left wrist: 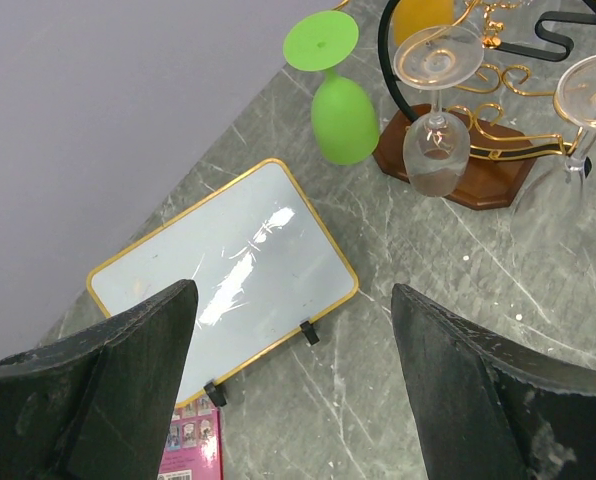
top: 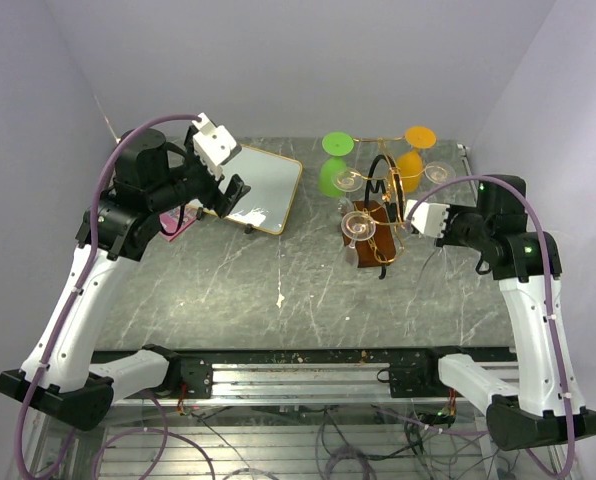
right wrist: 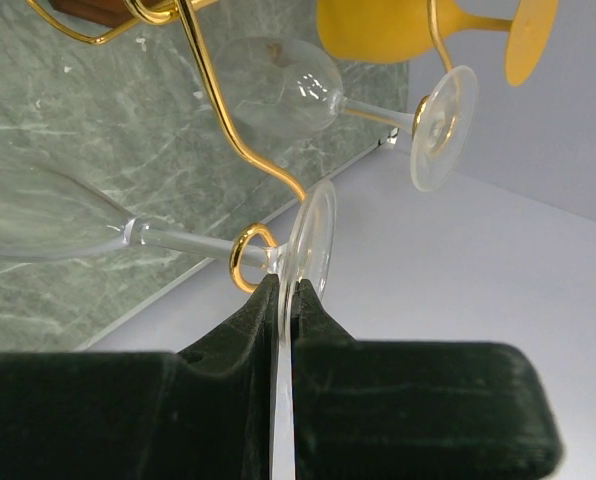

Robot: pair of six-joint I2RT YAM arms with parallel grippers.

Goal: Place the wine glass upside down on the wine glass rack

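Where one gold curl of the wine glass rack (top: 373,252) ends, the stem of the wine glass (right wrist: 68,225) sits inside the loop. Its clear foot is just outside the curl and its bowl is on the other side, over the grey marbled table (top: 278,290). The right gripper (right wrist: 286,300) pinches the rim of that foot, its two dark fingers (right wrist: 248,335) pressed against either face of the disc. In the top view this gripper reaches in at the rack's right side, close against the wire arms; the held glass is hard to pick out there.

Next to the held glass, a neighbouring clear glass (right wrist: 278,85) lies parallel to it with its stem in another gold hook. An orange glass (right wrist: 378,30) sits beyond that, at the rack's far side. In the left wrist view a hanging clear glass (left wrist: 435,140) shows foot up and bowl down against the rack's brown base. A green glass (left wrist: 343,115) is upside down just beside that base, on the rack's left.

Well to the left of the rack, the left gripper (left wrist: 293,385) hovers with its jaws spread wide apart above a white framed board (left wrist: 218,270) propped on small black feet. A pink card (left wrist: 193,445) lies by the board's edge farthest from the rack.
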